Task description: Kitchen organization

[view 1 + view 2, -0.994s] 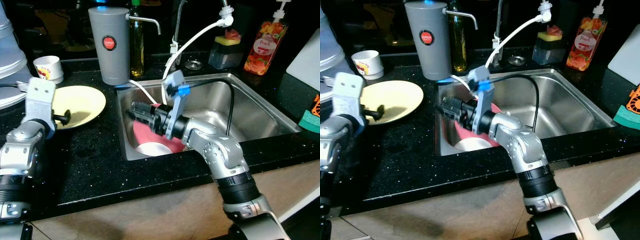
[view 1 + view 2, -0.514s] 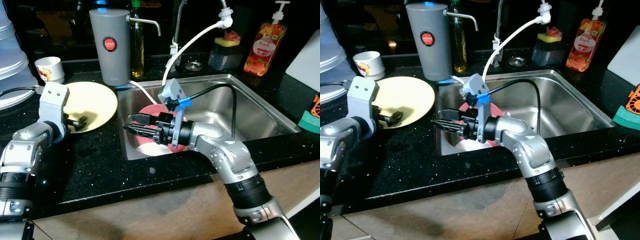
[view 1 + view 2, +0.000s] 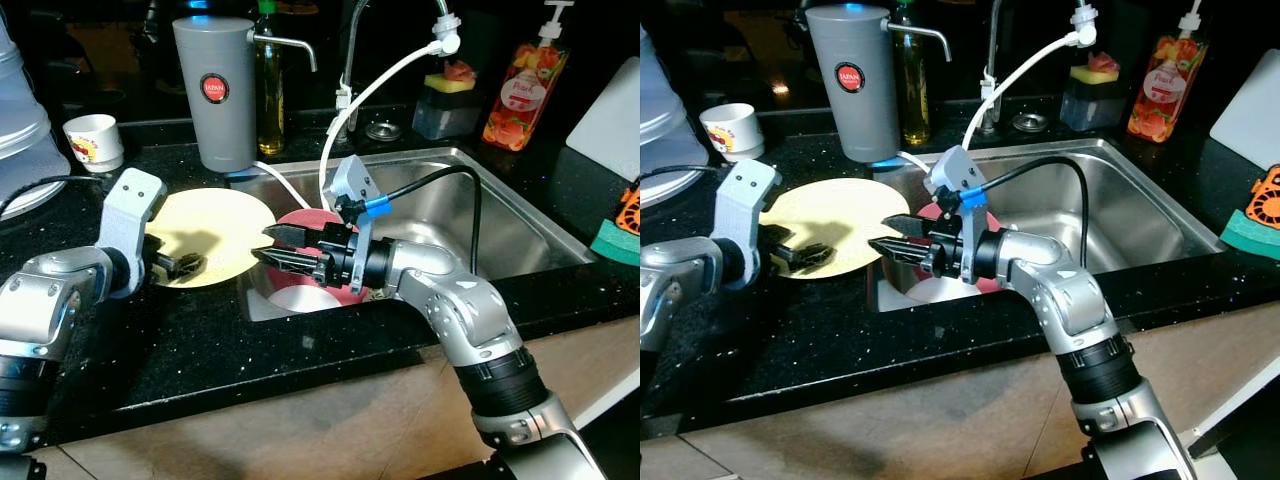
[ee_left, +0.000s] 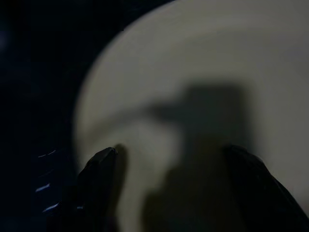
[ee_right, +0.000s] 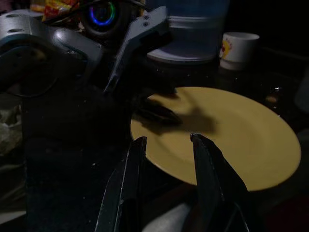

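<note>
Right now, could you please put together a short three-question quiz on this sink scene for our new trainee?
1. True or false: the yellow plate lies flat on the black counter with its edge over the sink rim.
2. Which tool has its fingers spread open, pointing at the plate from over the sink?
A. left tool
B. right tool
3. Fill in: the dish lying in the sink under the right arm is ____ in colour.

Key: 1 true; 2 B; 3 red.
</note>
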Motion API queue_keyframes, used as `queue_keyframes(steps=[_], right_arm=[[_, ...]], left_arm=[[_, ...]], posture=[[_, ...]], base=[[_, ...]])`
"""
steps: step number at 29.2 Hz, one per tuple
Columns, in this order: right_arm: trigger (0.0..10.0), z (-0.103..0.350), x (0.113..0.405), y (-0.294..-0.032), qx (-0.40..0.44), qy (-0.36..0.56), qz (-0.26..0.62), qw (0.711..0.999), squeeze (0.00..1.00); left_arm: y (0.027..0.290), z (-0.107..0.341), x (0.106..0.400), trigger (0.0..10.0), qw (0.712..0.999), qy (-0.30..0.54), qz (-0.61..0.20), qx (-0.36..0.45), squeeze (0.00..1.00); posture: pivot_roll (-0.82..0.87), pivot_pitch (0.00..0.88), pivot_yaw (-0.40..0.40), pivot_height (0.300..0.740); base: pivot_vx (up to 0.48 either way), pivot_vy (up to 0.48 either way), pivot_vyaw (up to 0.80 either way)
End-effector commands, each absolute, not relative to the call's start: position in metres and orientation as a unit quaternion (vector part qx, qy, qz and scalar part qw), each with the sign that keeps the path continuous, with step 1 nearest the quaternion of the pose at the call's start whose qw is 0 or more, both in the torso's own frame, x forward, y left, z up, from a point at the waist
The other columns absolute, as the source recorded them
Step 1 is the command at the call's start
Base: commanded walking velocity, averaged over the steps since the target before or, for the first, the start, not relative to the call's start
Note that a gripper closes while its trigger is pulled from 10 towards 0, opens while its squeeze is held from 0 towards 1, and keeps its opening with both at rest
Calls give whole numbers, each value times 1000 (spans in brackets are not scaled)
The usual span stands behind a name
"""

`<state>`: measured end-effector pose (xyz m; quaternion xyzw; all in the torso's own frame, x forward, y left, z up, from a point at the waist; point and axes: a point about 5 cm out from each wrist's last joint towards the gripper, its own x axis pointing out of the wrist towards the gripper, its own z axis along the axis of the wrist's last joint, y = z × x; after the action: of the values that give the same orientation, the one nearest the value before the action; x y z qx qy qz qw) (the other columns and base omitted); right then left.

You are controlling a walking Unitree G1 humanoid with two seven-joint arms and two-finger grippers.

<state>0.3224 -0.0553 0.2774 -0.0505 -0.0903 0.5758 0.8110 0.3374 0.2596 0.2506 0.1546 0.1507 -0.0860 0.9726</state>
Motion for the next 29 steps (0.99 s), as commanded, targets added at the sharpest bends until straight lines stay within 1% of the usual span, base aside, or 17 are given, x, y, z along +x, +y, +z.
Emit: queue_keyframes(steps=[1,2,3,4,6,8,9,10,13,14,15,18,21,22,23,26,29], right_arm=[[10000,282,324,-55,-48,-100,572,813,0],[10000,282,331,-57,-39,-97,536,838,0],[10000,282,331,-57,-39,-97,536,838,0],[10000,281,336,-59,-33,-95,516,851,0],[10000,279,342,-60,-21,-89,486,869,0],[10000,277,346,-59,-12,-85,478,874,0],[10000,277,346,-59,-12,-85,478,874,0],[10000,276,346,-58,-9,-83,478,874,0],[10000,273,346,-55,-6,-82,479,874,0],[10000,273,346,-55,-6,-82,479,874,0],[10000,272,346,-55,-5,-82,478,875,0],[10000,272,347,-54,-1,-83,475,876,0],[10000,272,347,-54,-1,-84,474,877,0],[10000,272,347,-53,0,-86,473,877,0],[10000,274,347,-53,1,-90,475,876,0],[10000,274,347,-53,1,-91,476,874,0],[10000,274,346,-52,1,-92,480,873,0]], left_arm=[[268,244,336,10000,970,169,-65,163,0],[269,264,340,10000,981,100,-40,162,0],[269,264,340,10000,981,100,-40,162,0],[270,275,341,10000,986,63,-21,150,0],[278,284,341,10000,991,45,31,123,0],[289,283,340,10000,992,50,73,91,0],[289,283,340,10000,992,50,73,91,0],[291,282,340,10000,992,50,81,79,0],[291,273,340,10000,996,51,71,26,0],[291,273,340,10000,996,51,71,26,0],[292,269,340,10000,996,54,66,0,1000],[292,260,339,10000,995,62,65,-32,1000],[293,256,339,10000,994,68,72,-45,1000],[293,253,339,10000,992,77,71,-64,1000],[291,245,338,10000,988,101,63,-99,0],[290,240,337,10000,985,117,61,-113,0],[289,229,335,10000,978,152,62,-132,0]], posture=[[44,112,3,740],[43,115,1,740],[43,115,1,740],[42,116,0,740],[42,118,-1,740],[42,119,-2,740],[42,119,-2,740],[40,121,-2,740],[40,125,-3,740],[40,125,-3,740],[41,125,-4,740],[41,125,-4,740],[41,125,-4,740],[41,125,-4,740],[40,128,-3,740],[40,128,-4,740],[40,128,-4,740]], base=[[0,0,0],[0,0,0],[0,0,0],[0,0,0],[0,0,0],[0,0,0],[0,0,0],[0,0,0],[0,0,0],[0,0,0],[0,0,0],[0,0,0],[0,0,0],[0,0,0],[0,0,0],[0,0,0],[0,0,0]])
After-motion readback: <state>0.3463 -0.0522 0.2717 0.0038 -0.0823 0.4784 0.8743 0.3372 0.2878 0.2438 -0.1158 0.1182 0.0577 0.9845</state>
